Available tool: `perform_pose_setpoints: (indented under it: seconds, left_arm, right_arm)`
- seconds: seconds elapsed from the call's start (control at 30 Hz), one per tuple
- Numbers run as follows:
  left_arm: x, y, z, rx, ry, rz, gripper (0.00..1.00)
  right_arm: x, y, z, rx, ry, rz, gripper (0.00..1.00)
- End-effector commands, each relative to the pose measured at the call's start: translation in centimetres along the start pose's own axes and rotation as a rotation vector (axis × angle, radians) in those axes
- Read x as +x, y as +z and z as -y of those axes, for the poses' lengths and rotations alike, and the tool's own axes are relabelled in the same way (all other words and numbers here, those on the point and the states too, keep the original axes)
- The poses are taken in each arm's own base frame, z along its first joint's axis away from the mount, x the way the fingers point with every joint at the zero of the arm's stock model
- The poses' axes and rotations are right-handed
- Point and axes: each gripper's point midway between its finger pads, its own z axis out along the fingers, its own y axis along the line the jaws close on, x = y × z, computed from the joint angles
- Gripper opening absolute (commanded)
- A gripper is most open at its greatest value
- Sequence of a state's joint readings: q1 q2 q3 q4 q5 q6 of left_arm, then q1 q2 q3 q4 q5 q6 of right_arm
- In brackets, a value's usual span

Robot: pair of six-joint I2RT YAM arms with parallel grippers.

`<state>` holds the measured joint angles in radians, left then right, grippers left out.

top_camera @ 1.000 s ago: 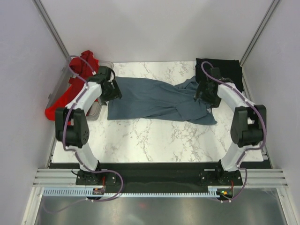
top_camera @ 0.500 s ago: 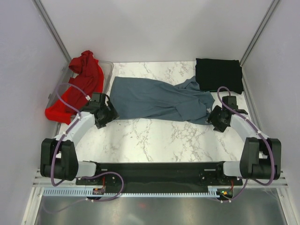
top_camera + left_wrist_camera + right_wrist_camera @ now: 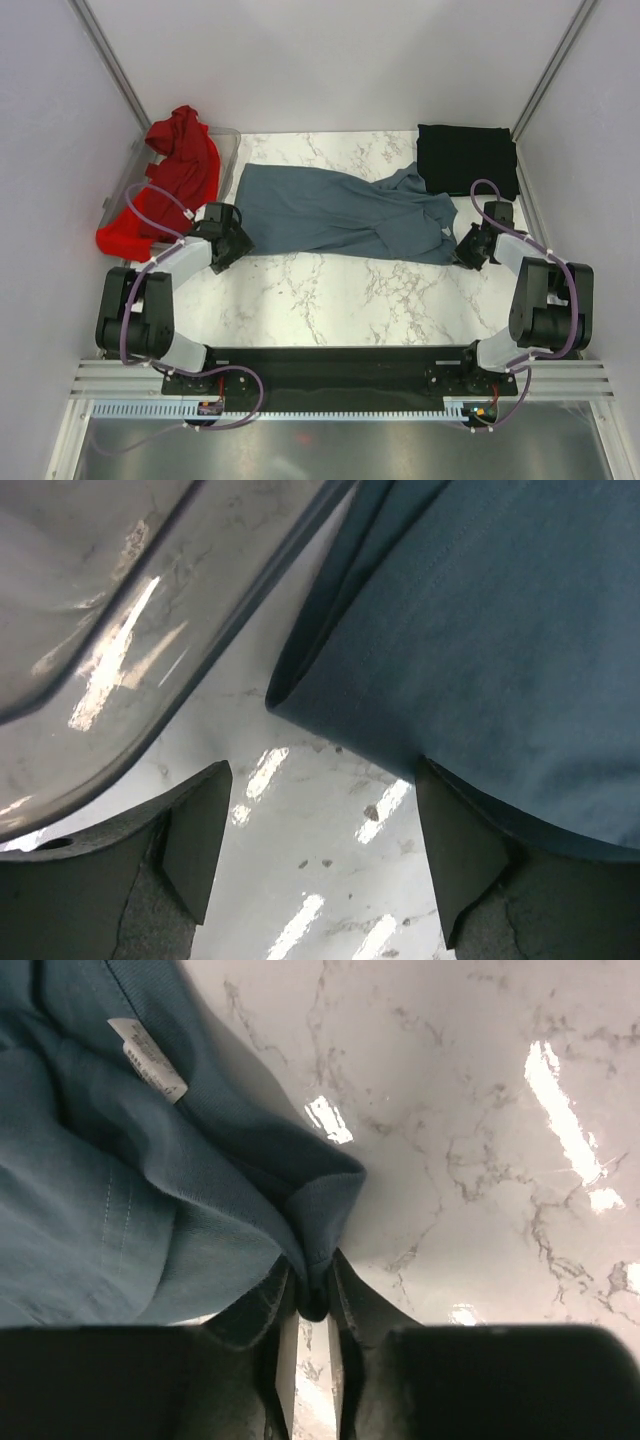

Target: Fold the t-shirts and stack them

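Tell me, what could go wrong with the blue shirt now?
1. The right gripper pinches only a tiny tip of the blue-grey shirt, so the cloth might slip out.
2. The left gripper is open at the other corner; if only one side lifts, the shirt may bunch up.
3. The clear bin sits close beside the left gripper and could get bumped.

Both arms are folded low, elbows drawn back near their bases. The left end effector [image 3: 325,850] points down with fingers spread wide apart. The right end effector [image 3: 312,1305] pinches the blue-grey t-shirt [image 3: 150,1170] edge between nearly closed fingers.
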<state>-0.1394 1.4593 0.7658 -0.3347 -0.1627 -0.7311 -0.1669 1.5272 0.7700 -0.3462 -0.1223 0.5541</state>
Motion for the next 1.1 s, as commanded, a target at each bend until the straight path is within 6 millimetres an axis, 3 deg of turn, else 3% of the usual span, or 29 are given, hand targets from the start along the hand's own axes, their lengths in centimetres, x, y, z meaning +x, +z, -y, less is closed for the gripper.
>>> perform_pose_setpoints:
  seconds: [0.0,0.07,0.2,0.23,0.3,0.33,0.43,0.53,0.57,0.6,0.67,0.7,0.77,0.8,0.87,0.93,0.97,1.03,1.07]
  left_arm:
    - [-2.0,2.0,1.1,0.001,-0.069,0.078,0.79]
    - [-2.6,2.5,1.6,-0.001,-0.075,0.088,0.74]
    - [-4.0,3.5,2.7,0.005,-0.081,0.118,0.62]
    - [-4.1,3.9,2.8,0.000,-0.077,0.114,0.42]
    - [-5.3,3.8,3.8,0.016,-0.076,0.132,0.19]
    - [-5.2,3.7,4.0,0.016,-0.064,0.117,0.03]
    - [-6.3,1.6,4.6,0.028,-0.055,0.119,0.02]
    - [-8.0,-2.4,5.4,0.091,-0.061,0.177,0.02]
    - [-8.8,-4.9,5.6,0.122,-0.069,0.211,0.02]
    - [-9.1,-6.0,5.4,0.127,-0.062,0.224,0.02]
    - [-9.2,-8.4,4.5,0.117,-0.058,0.239,0.02]
    - [-10.0,-10.8,4.1,0.135,-0.069,0.287,0.02]
    - [-9.5,-12.2,2.7,0.123,-0.076,0.294,0.02]
    - [-9.5,-14.0,1.9,0.139,-0.092,0.321,0.02]
    - [-8.0,-14.4,0.8,0.145,-0.094,0.306,0.02]
    - [-6.1,-15.5,0.5,0.209,-0.112,0.282,0.02]
    - [-4.4,-14.6,-0.4,0.197,-0.116,0.245,0.02]
    - [-2.6,-15.0,-1.4,0.217,-0.140,0.228,0.02]
    - [-1.2,-14.1,-2.5,0.185,-0.143,0.202,0.02]
  right_arm:
    - [-0.2,0.8,0.8,0.009,-0.011,0.006,0.21]
    - [-0.1,0.8,1.0,0.010,-0.007,0.008,0.18]
    - [0.4,0.9,1.4,0.012,-0.005,-0.012,0.00]
    - [0.5,0.8,1.4,0.012,0.003,-0.017,0.00]
    - [0.3,0.4,0.8,-0.009,0.009,-0.015,0.00]
    - [0.4,0.2,0.8,-0.010,0.011,-0.020,0.00]
    - [-0.9,-1.5,0.2,0.003,0.002,-0.002,0.00]
    - [-3.4,-4.3,-1.6,-0.021,-0.009,0.049,0.00]
    - [-5.4,-5.9,-3.0,-0.049,-0.019,0.097,0.00]
    - [-6.5,-7.3,-3.4,-0.051,-0.023,0.133,0.00]
    - [-7.5,-9.6,-3.5,-0.030,-0.020,0.152,0.00]
    - [-9.5,-11.8,-3.3,-0.028,-0.001,0.221,0.00]
    - [-9.9,-13.4,-1.9,-0.017,0.044,0.243,0.00]
    - [-10.0,-14.1,0.1,-0.001,0.097,0.265,0.00]
    - [-7.9,-13.0,2.2,0.037,0.136,0.222,0.00]
    - [-5.9,-12.4,2.6,0.011,0.188,0.192,0.00]
    - [-3.3,-10.7,3.5,0.018,0.216,0.130,0.00]
    - [-1.7,-10.1,3.9,-0.016,0.264,0.127,0.00]
    - [0.2,-9.2,4.8,-0.002,0.281,0.089,0.00]
